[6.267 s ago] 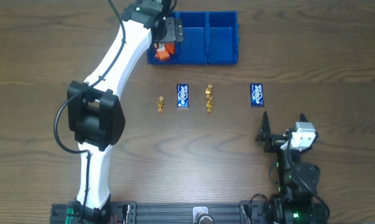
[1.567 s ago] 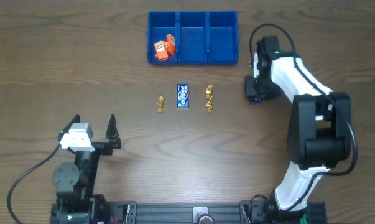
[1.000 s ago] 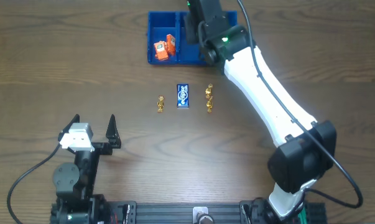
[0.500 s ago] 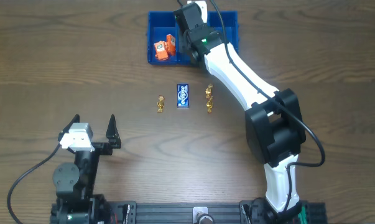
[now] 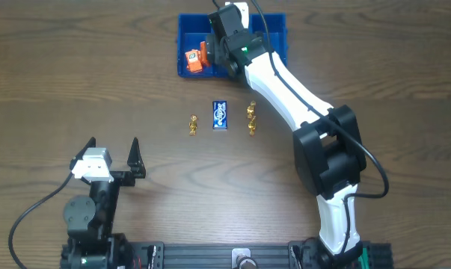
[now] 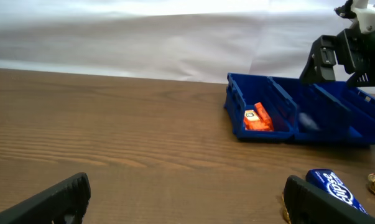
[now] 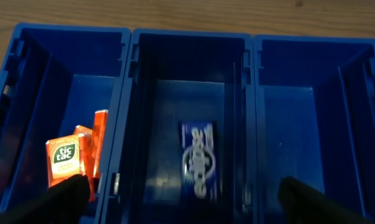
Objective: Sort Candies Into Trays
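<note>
Blue-wrapped flat candy bar (image 7: 198,158): located in the middle compartment of the blue plastic three-compartment tray (image 7: 252,112), lying lengthwise along the compartment (its outline is blurred, so contact with the floor cannot be confirmed).

Orange rectangular candy boxes (image 7: 68,158): located in the tray's end compartment on the left arm's side, grouped together against the divider wall.

Right gripper (image 7: 184,186): positioned above the tray, over the middle compartment. Its fingers are spread wide and hold nothing. In the top view the right arm reaches up and across the middle of the dark wooden counter (image 5: 375,90) to the tray at the far side.

Second blue-wrapped bar (image 5: 221,115): lies flat on the counter, on the arms' side of the tray and apart from it. It sits between a single gold-foil candy (image 5: 194,125) on the left arm's side and a pair of gold-foil candies (image 5: 250,110) on the right arm's side (the pair lie one just beyond the other).

Left gripper (image 5: 113,142): positioned near its own base, well apart from the candies and the tray. Its fingers are spread apart and empty.
</note>
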Controlling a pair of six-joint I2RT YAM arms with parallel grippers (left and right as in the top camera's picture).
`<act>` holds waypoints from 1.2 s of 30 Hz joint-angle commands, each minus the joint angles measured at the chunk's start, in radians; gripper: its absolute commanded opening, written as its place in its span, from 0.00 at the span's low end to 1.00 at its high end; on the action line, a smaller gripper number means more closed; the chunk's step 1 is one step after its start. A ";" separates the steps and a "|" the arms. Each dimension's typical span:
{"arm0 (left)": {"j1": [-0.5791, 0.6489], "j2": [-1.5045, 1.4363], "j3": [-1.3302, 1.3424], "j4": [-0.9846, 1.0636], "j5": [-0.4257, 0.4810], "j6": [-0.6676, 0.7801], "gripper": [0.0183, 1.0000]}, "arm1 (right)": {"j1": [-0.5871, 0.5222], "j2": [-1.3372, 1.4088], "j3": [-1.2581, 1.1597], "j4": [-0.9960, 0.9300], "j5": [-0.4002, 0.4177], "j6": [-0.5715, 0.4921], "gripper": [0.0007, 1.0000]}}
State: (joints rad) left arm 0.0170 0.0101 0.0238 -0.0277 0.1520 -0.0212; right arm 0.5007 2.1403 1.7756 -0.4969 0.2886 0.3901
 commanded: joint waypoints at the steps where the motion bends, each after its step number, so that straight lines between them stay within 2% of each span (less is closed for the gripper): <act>1: 0.004 -0.006 -0.019 -0.034 0.021 0.014 1.00 | 0.003 0.002 0.025 -0.023 0.014 0.007 1.00; 5: 0.004 -0.006 -0.019 -0.034 0.021 0.014 1.00 | 0.006 -0.047 0.124 -0.185 -0.008 0.007 1.00; 9: 0.004 -0.006 -0.019 -0.034 0.021 0.014 1.00 | 0.050 -0.106 0.196 -0.400 -0.098 0.013 1.00; 12: 0.004 -0.006 -0.019 -0.034 0.021 0.014 1.00 | 0.095 -0.103 0.180 -0.552 -0.144 0.086 1.00; 15: 0.004 -0.006 -0.019 -0.034 0.021 0.014 1.00 | 0.123 -0.068 0.130 -0.596 -0.159 0.138 1.00; 29: 0.004 -0.006 -0.019 -0.034 0.021 0.014 1.00 | 0.192 0.013 -0.133 -0.454 -0.178 0.341 1.00; 36: 0.004 -0.006 -0.019 -0.034 0.021 0.014 1.00 | 0.192 0.016 -0.173 -0.401 -0.170 0.367 1.00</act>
State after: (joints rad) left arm 0.0170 0.0101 0.0238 -0.0277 0.1520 -0.0212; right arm 0.6907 2.1502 1.6272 -0.9108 0.1051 0.7128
